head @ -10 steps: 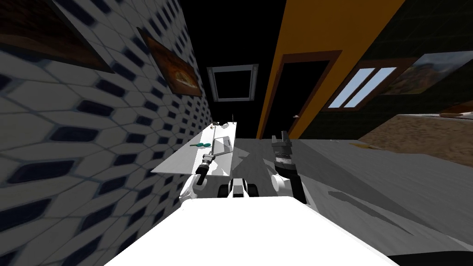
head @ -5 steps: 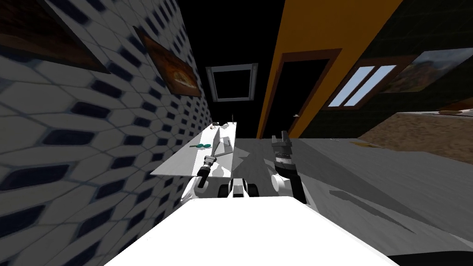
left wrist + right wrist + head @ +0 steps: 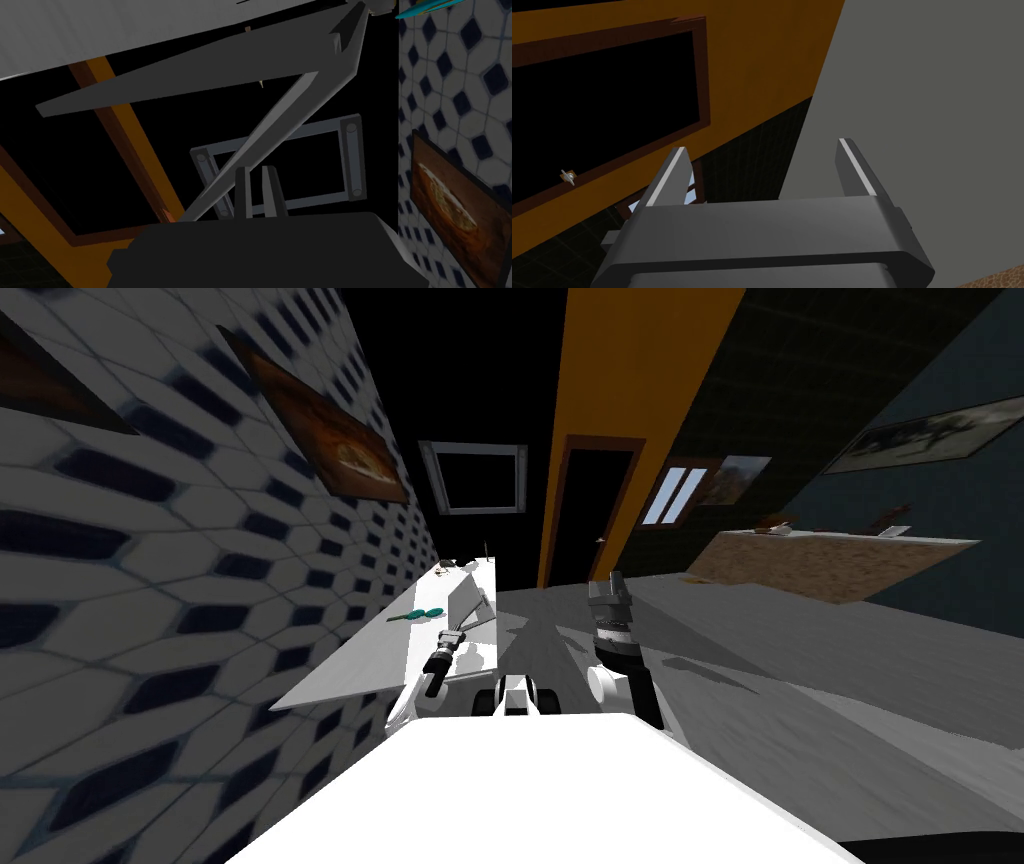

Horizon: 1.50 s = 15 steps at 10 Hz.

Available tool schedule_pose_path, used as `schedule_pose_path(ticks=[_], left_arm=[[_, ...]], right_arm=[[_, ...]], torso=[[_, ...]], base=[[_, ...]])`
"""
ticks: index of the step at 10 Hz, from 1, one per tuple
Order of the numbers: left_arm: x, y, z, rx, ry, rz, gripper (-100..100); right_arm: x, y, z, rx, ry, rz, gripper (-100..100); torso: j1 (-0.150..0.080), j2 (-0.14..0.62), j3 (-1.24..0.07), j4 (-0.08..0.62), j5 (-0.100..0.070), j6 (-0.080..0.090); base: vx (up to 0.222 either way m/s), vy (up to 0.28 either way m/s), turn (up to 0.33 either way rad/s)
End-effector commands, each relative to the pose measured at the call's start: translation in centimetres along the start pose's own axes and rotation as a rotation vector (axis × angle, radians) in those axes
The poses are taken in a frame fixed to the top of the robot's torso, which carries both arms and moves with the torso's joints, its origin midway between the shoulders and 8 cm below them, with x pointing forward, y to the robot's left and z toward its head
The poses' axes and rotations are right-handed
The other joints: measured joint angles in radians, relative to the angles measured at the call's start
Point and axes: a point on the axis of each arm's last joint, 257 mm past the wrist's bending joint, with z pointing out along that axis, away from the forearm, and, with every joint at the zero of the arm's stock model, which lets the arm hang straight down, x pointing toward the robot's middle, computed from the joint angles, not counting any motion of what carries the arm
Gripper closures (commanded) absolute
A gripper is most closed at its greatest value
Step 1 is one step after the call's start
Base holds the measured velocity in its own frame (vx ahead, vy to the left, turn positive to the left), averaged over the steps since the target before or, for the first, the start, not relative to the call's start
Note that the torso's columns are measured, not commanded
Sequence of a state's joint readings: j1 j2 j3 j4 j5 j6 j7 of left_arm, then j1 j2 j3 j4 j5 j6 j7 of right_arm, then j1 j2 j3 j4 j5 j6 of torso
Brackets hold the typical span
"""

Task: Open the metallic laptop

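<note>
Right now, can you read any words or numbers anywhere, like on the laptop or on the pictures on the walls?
No word, number, brand or sign can be read anywhere.
Laptop: plain grey, no logo or key letters visible.
Framed picture on the tiled wall: a brown image, no writing.
Far picture on the dark wall: too small to tell.
</note>
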State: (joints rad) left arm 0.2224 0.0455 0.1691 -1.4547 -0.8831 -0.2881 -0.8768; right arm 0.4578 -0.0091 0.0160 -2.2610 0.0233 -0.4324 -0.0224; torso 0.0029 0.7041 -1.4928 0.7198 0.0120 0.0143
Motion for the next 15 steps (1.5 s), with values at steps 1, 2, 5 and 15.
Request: schedule_pose_path(ticks=[1,2,5,15], left_arm=[[2.1,0.0,-0.4,-0.028,0.069,-0.033,100],[1.9,0.8,1.3,-0.016,0.076,0.006,-100],[3.1,2.0,2.9,-0.033,0.130,0.007,-100],[6.8,5.0,4.0,-0.137,0.252,-0.085,-100]], right_arm=[[0.0,0.0,0.0,0.000,0.000,0.000,0],[0.0,0.0,0.0,0.000,0.000,0.000,0],[0.0,0.0,0.0,0.000,0.000,0.000,0],[0.0,0.0,0.0,0.000,0.000,0.000,0]], torso=[[0.002,0.000,0.000,0.001,0.000,-0.002],[0.005,0.003,0.001,0.003,-0.002,-0.006],[0.004,0.027,0.014,0.014,-0.008,-0.015],[0.010,0.022,0.010,0.003,-0.001,-0.021]], base=[[0.004,-0.016,-0.001],[-0.153,0.052,-0.334],[-0.132,0.102,-0.299],[-0.058,0.031,-0.133]])
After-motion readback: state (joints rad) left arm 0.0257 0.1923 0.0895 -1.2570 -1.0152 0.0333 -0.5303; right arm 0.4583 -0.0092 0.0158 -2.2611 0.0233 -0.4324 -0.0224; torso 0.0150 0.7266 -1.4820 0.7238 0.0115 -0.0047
